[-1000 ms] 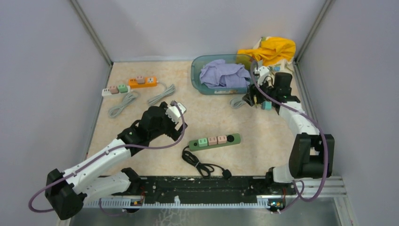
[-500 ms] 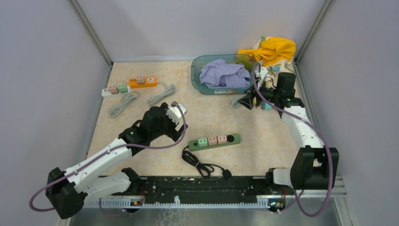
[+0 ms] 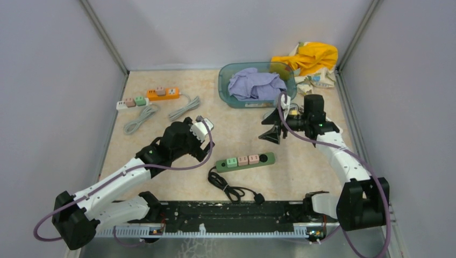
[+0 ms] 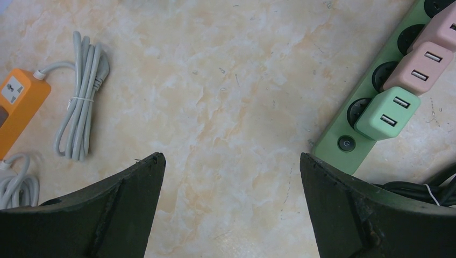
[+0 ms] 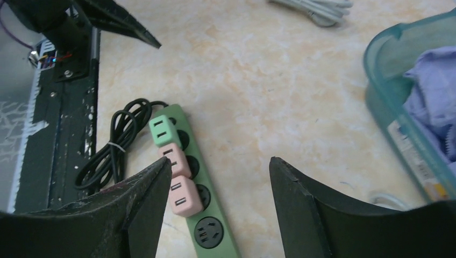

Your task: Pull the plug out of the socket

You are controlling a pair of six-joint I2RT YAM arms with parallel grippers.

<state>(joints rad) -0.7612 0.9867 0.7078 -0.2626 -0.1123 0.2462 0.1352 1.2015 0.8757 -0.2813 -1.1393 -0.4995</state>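
Right wrist view: right pincer [image 5: 219, 161] about half open, nothing between the fingers, the power strip's lower end and bare worktop [image 5: 279, 80] showing through the gap. It hangs above the surface, not yet down at the plugs.

- Green power strip [image 5: 185, 115] lies lower left of the frame, running diagonally and partly under the finger on that side.
- It carries three cube plugs in a row: green plug [image 5: 161, 130] nearest the coiled black cord [image 5: 113, 150], then two pink plugs [image 5: 175, 158]. One socket at the bottom end is free.
- Teal tub [image 5: 398, 123] at right edge, well apart from the strip.

Left wrist view: left pincer [image 4: 231, 156] fully spread, empty. The strip's switch end and green plug sit at the right edge, near the finger on that side.

Judgement on the step: this is the approach.
- Shift the right pincer toward the lower left so one cube sits centred in the gap.
- Turn the wrist so the pads meet two opposite flat faces.
- The cubes sit close together, so grip across the strip's width, not along it.
- Close on the cube only, clear of the strip body.
- Pull straight out along the pins; a slanted pull may jam.
- The strip looks light and would likely lift, so the left pincer should press its switch end down first.
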